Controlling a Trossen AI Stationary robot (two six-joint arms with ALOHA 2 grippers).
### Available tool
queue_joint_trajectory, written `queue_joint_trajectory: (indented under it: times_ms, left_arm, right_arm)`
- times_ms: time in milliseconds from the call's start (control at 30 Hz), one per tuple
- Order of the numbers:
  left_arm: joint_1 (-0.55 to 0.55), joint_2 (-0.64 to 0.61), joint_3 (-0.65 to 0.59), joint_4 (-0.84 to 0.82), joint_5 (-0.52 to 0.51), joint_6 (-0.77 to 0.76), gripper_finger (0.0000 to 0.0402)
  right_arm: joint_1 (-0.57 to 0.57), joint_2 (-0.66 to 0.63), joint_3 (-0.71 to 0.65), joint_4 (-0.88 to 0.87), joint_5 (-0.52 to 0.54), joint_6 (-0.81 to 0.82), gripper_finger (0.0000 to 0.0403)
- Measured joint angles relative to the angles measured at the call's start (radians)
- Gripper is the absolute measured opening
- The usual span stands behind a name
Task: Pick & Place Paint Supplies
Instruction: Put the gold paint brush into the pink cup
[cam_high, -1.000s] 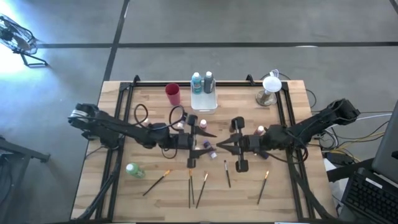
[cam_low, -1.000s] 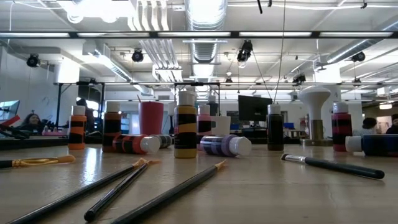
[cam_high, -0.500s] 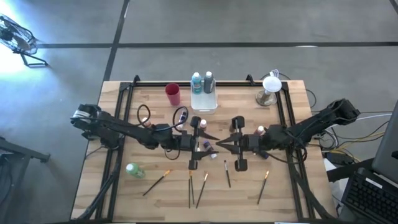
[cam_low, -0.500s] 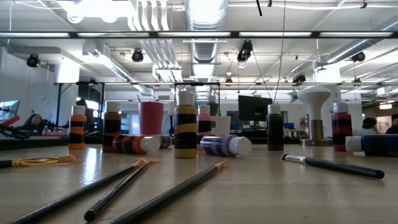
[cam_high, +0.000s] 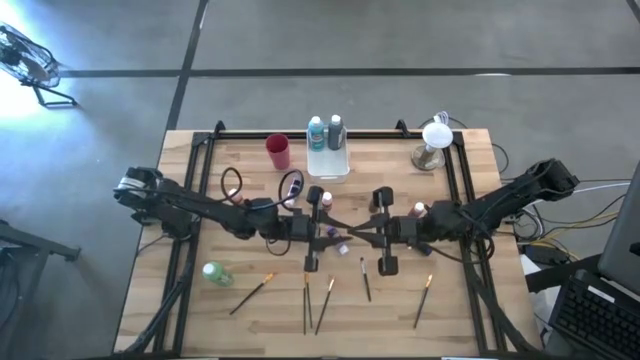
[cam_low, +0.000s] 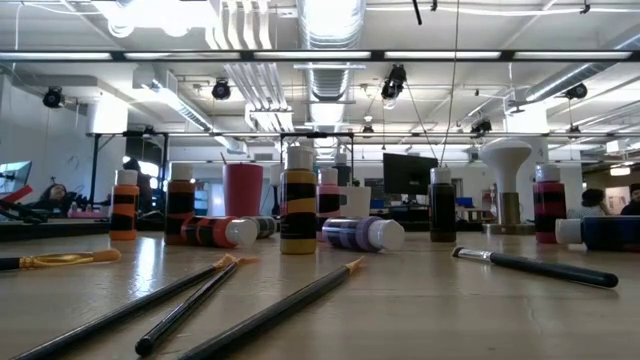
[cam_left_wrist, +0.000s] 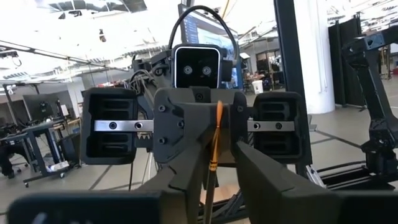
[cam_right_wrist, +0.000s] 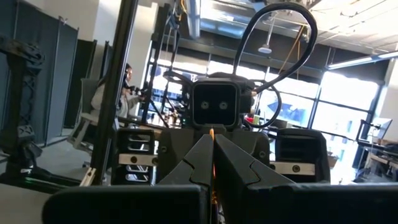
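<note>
Above the table's middle my two grippers face each other, tip to tip. My right gripper (cam_high: 354, 236) (cam_right_wrist: 211, 142) is shut on a thin orange-tipped paintbrush (cam_left_wrist: 213, 146). My left gripper (cam_high: 334, 232) (cam_left_wrist: 219, 163) is open, with one finger on either side of that brush; I cannot tell whether they touch it. Small paint bottles stand and lie under and around the grippers (cam_high: 325, 198) (cam_low: 297, 212) (cam_low: 362, 234). Several more brushes (cam_high: 325, 305) (cam_low: 270, 312) lie flat near the table's front edge. A green bottle (cam_high: 215, 272) lies at the front left. My right gripper pinches the brush's orange bristle end between its two shut fingers. The fingers are level and come from the table's right. The brush runs along them and sticks out past their tips toward my left gripper, lifted clear of the table.
A magenta cup (cam_high: 278, 151) and a translucent tray (cam_high: 329, 166) holding two bottles stand at the back middle. A white mushroom-shaped object (cam_high: 434, 142) is at the back right. A black frame (cam_high: 190, 200) runs along the table's sides. People sit in the room behind.
My left gripper has drawn its fingers closer together around the brush that my right gripper holds out, and has edged toward the right gripper. The right gripper has kept still, shut on the brush.
</note>
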Motion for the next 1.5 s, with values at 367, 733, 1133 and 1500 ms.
queue_joint_trajectory:
  times_ms: [367,733,1133,1500]
  left_arm:
    - [0.002,0.0,0.002,-0.003,-0.001,0.0,0.0011]
    - [0.002,-0.006,0.004,-0.021,-0.003,-0.003,0.0005]
    - [0.001,-0.149,0.003,-0.253,-0.077,-0.012,0.0005]
    - [0.022,-0.335,0.001,-0.546,-0.496,0.059,0.0005]
  right_arm:
    - [0.0,0.0,0.001,-0.015,-0.002,0.008,0.0008]
    - [0.001,-0.01,0.001,-0.028,0.0,0.024,0.0014]
    - [0.001,-0.149,0.0,-0.359,0.165,0.084,0.0146]
    - [0.001,-0.317,-0.002,-0.794,0.218,0.272,0.0201]
